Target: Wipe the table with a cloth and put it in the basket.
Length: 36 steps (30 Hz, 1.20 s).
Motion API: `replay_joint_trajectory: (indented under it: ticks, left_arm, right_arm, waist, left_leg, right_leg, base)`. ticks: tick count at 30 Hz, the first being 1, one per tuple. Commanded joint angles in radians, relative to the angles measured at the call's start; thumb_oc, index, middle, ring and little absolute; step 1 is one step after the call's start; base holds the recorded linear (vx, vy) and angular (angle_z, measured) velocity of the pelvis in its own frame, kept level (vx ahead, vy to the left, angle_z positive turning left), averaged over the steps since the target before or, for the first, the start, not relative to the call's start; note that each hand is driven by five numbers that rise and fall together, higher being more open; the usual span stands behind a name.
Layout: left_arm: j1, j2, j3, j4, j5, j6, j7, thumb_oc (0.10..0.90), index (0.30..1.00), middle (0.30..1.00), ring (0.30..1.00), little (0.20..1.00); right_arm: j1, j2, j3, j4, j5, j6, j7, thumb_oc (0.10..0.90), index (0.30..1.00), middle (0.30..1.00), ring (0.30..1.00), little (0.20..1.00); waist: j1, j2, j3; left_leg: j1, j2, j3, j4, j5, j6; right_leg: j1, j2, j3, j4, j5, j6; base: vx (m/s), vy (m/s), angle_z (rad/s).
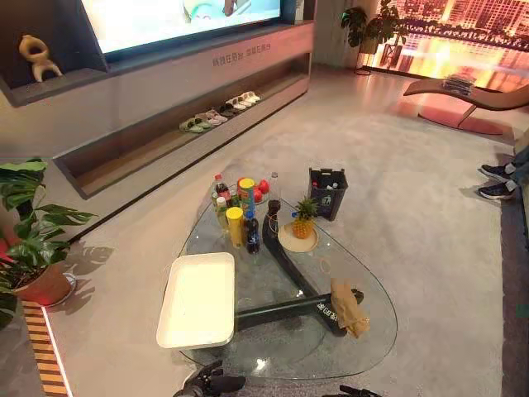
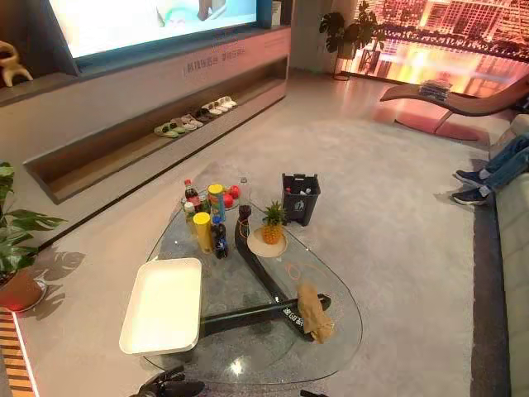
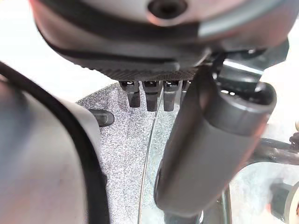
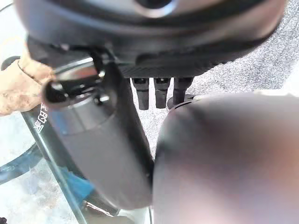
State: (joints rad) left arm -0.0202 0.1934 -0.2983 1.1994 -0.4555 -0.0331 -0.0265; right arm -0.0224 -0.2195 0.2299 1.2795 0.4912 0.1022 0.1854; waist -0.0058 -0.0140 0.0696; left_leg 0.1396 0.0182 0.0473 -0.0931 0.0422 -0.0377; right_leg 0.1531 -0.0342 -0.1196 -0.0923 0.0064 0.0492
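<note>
Hanging low at the near edge of the glass table [image 1: 376, 339], the left hand [image 1: 208, 385] and the right hand [image 1: 357, 390] are both holding nothing, and their fingers are lying loosely straight in the wrist views. The tan cloth [image 1: 349, 308] is lying crumpled on the near right of the glass, closest to the right hand, so that hand is probably the one placed to take it.

The white tray [image 1: 198, 298] is sitting empty at the near left and is probably serving as the basket. A dark bin [image 1: 328, 192] is standing on the floor just past the far edge. The bottles [image 1: 240, 211] and the pineapple [image 1: 304, 218] on its plate [image 1: 285, 241] are crowding the far end, seemingly leaving the near glass free for wiping.

White lettering is showing on the table's dark frame [image 1: 273, 310] beside the cloth, and more on the wall [image 1: 240, 56] under the screen [image 1: 182, 16]. The bottle labels are too small to make out.
</note>
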Motion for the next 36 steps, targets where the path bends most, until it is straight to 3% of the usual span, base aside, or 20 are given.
replay_joint_trajectory:
  ticks: [1, 22, 27, 36]
  left_arm:
    - [-0.056, -0.048, -0.003, 0.059, 0.002, -0.045, -0.007, 0.8, 0.9, 0.9, 0.9, 0.9]
    - [-0.055, -0.046, 0.006, 0.066, -0.002, -0.059, -0.016, 0.8, 0.9, 0.9, 0.9, 0.9]
    - [-0.059, -0.043, 0.01, 0.065, 0.0, -0.054, -0.019, 0.8, 0.9, 0.9, 0.9, 0.9]
    - [-0.058, -0.034, 0.001, 0.062, 0.015, -0.05, -0.006, 0.8, 0.9, 0.9, 0.9, 0.9]
  right_arm:
    - [-0.05, 0.024, 0.02, 0.037, -0.002, 0.012, 0.01, 0.8, 0.9, 0.9, 0.9, 0.9]
    - [-0.046, 0.023, 0.02, 0.033, -0.007, -0.003, 0.027, 0.8, 0.9, 0.9, 0.9, 0.9]
    - [-0.053, 0.015, 0.039, 0.01, -0.074, -0.131, 0.012, 0.8, 0.9, 0.9, 0.9, 0.9]
    - [-0.09, -0.01, 0.064, -0.048, -0.08, -0.215, -0.025, 0.8, 0.9, 0.9, 0.9, 0.9]
  waist:
    - [-0.007, 0.0, 0.028]
    - [-0.01, 0.002, 0.034]
    - [-0.008, -0.001, 0.038]
    - [0.004, -0.011, 0.049]
  left_leg:
    - [0.023, -0.029, -0.01, 0.006, -0.118, 0.011]
    - [0.027, -0.028, -0.008, 0.006, -0.117, 0.01]
    - [0.028, -0.027, -0.009, 0.006, -0.118, 0.008]
    - [0.021, -0.024, -0.014, 0.006, -0.117, 0.009]
  right_leg:
    - [0.011, -0.015, -0.005, 0.005, -0.043, 0.054]
    - [0.016, -0.014, -0.004, 0.005, -0.044, 0.051]
    - [0.016, -0.014, -0.006, 0.005, -0.044, 0.052]
    - [0.01, -0.016, -0.007, 0.005, -0.039, 0.054]
  base:
    - [0.08, 0.242, -0.46]
    - [0.0, -0.003, -0.02]
    - [0.0, 0.0, 0.0]
    - [0.01, -0.005, 0.0]
